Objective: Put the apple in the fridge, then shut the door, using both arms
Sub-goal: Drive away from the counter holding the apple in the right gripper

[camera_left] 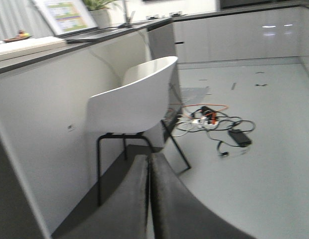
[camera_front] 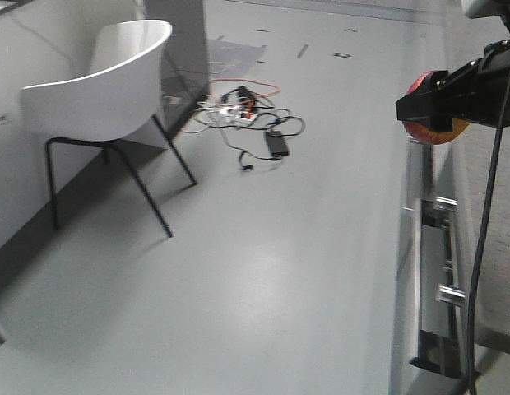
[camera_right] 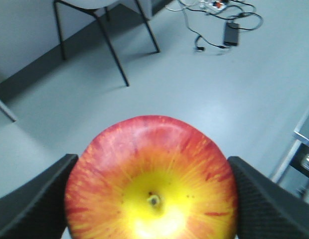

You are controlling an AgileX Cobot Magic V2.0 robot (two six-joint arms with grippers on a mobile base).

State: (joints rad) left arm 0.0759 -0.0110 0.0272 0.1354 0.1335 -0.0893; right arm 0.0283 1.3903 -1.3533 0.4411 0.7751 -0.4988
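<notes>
We have the apple (camera_right: 152, 174) pinched in the right gripper (camera_front: 432, 105), at two o'clock in the front view; the left gripper (camera_left: 148, 194) is closed on nothing. Shiny skin (only two contacts) could slip, dropping it to the floor (camera_front: 280, 247).

Apple (camera_right: 152, 179): red skin, orange streaks, yellow patch round stem. Right gripper (camera_right: 152, 209) flanking it: black. Beyond: white chair (camera_front: 107, 82), black legs.

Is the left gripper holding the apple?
No, the right gripper grips the apple; the left gripper is shut and empty.
</notes>
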